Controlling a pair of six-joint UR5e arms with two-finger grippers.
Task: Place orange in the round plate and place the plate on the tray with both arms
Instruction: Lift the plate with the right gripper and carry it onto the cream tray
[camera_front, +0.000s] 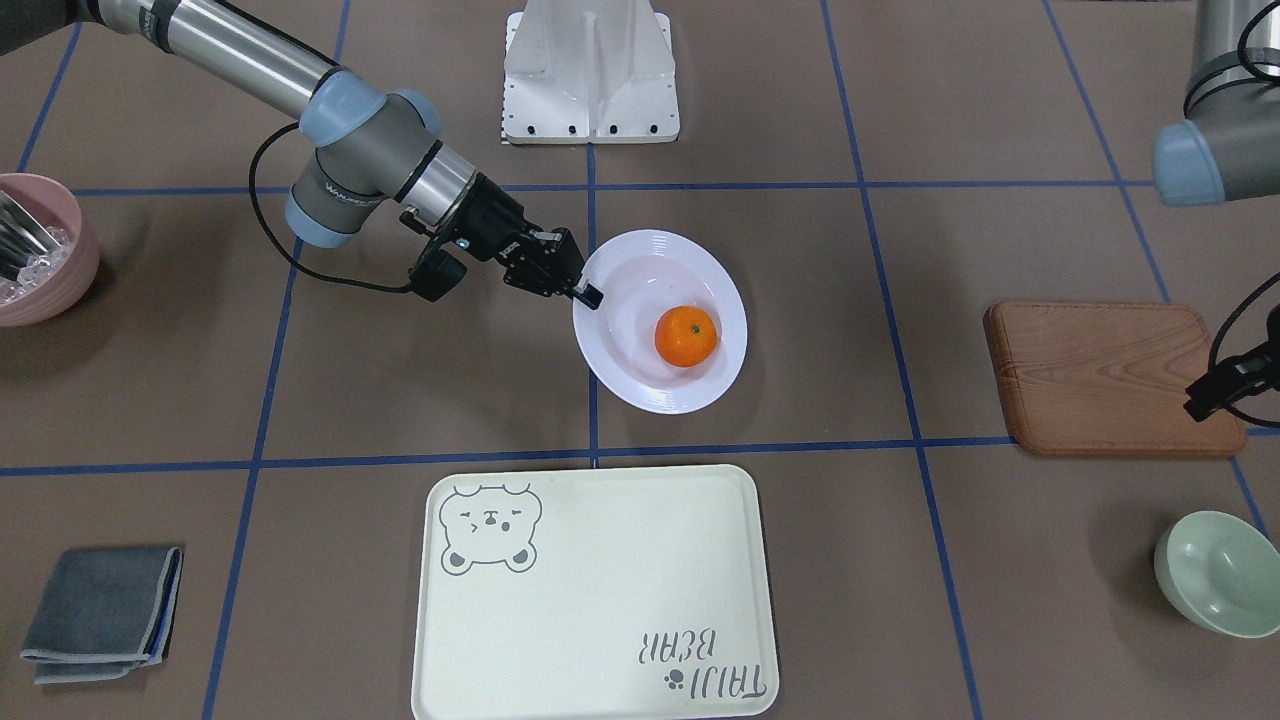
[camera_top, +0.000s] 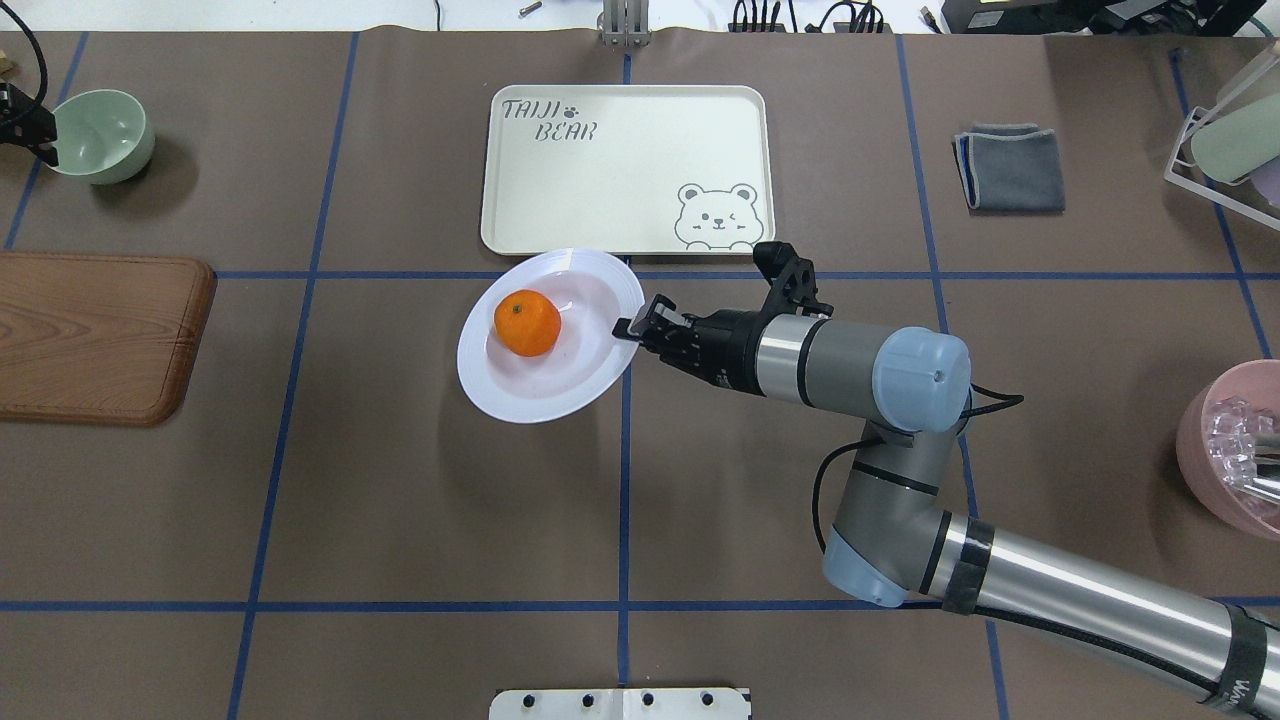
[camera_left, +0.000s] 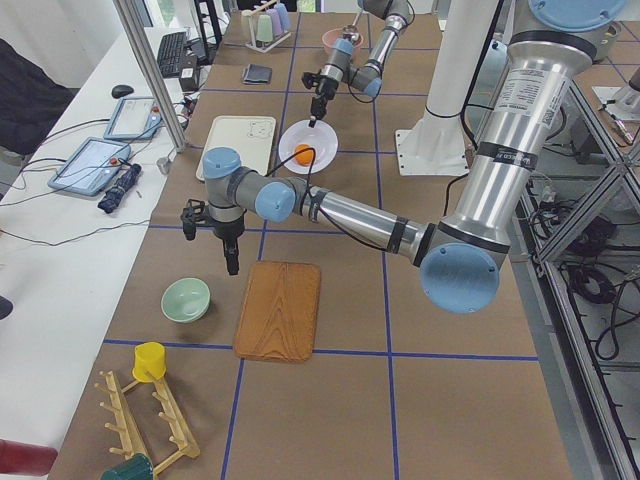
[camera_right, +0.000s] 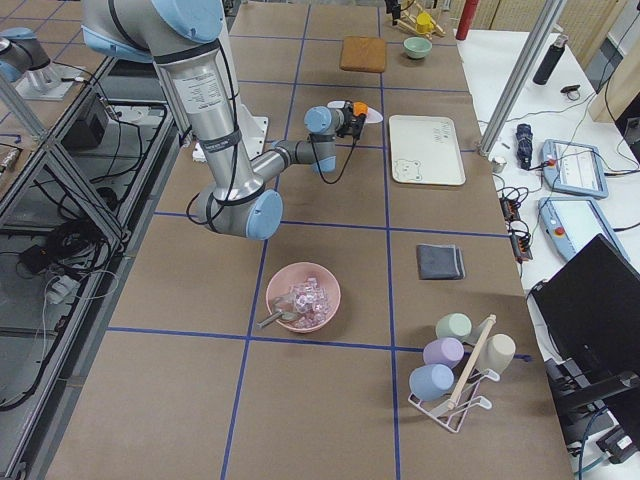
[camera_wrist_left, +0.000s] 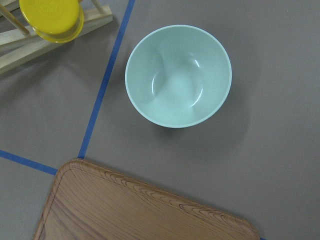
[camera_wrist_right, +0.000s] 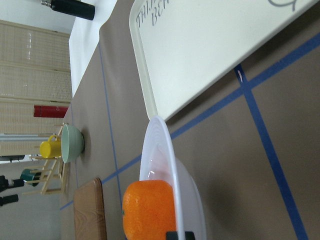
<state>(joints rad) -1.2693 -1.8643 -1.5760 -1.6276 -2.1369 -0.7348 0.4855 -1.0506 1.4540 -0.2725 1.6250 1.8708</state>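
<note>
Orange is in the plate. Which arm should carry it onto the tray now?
Right. The right end effector grips the round plate by its rim, orange inside, close to the tray. The left end effector hangs far off by the wooden board and green bowl.

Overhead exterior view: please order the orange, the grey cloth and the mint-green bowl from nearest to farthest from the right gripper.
From the right gripper, on the round plate's rim:
1. orange, beside it in the plate
2. grey cloth, far right
3. mint-green bowl, far left corner
</note>
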